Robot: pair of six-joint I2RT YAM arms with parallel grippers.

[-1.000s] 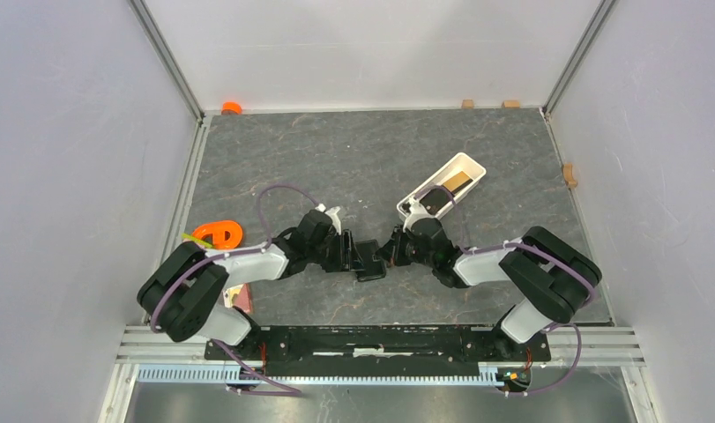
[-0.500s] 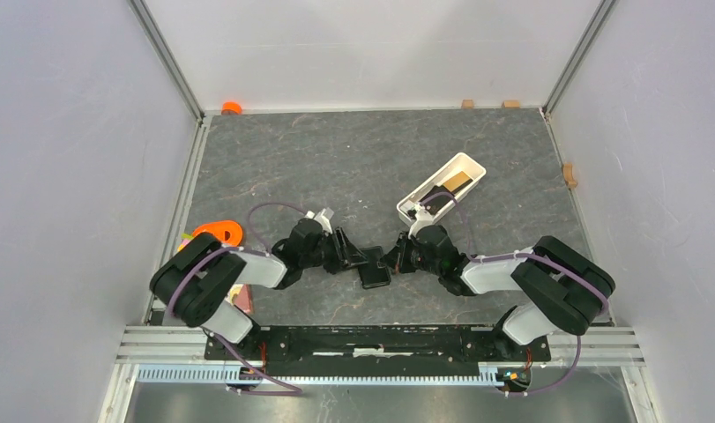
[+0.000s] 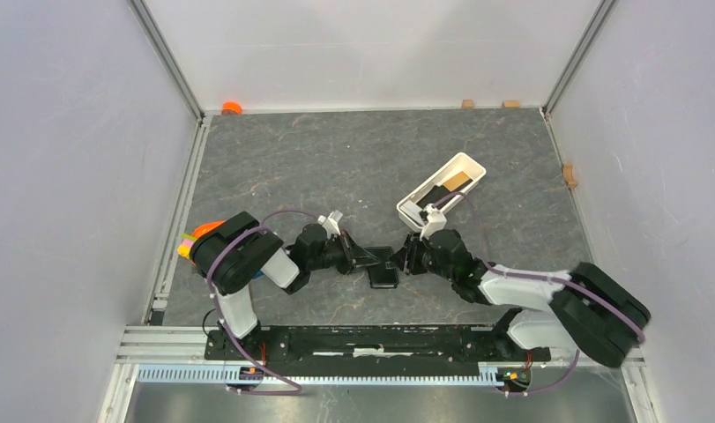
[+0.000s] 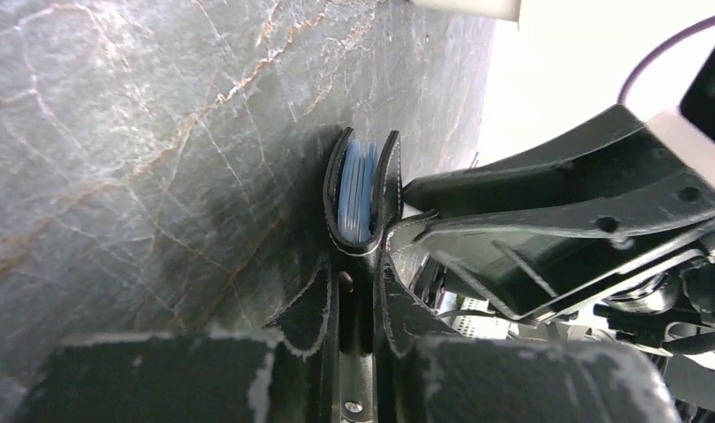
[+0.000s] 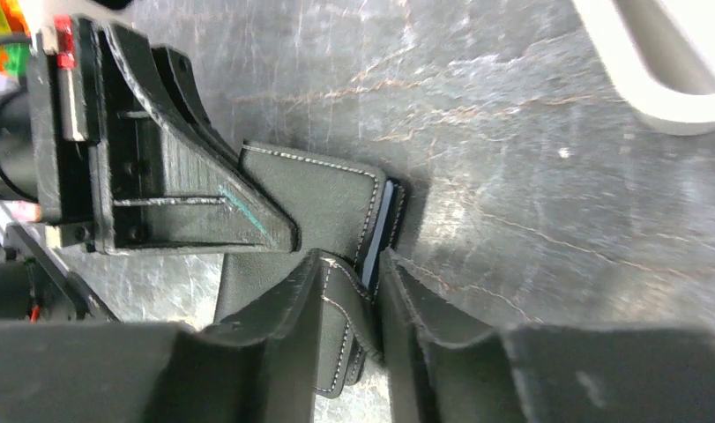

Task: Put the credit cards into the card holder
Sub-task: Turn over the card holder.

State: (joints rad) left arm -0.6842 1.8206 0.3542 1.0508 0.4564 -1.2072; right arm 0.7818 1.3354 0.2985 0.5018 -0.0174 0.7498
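- Black leather, the card holder (image 3: 384, 267) lies on the grey stone counter (image 3: 336, 159) in the top view, between the arms. The left claw (image 3: 364, 258) is at its left end and the right claw (image 3: 405, 261) at its right. Side by side, a black credit card (image 3: 433, 196) and a tan credit card (image 3: 459, 181) lie in the white tray (image 3: 471, 163).
- Left wrist: the card holder (image 4: 336, 194) is seen edge-on, with light blue credit cards (image 4: 358, 189) between its flaps. The left claw (image 4: 358, 273) is pinched on its near end.
- Right wrist: the right claw (image 5: 355, 262) straddles the stitched edge of the card holder (image 5: 318, 189), its gap narrow. I cannot tell whether it grips.
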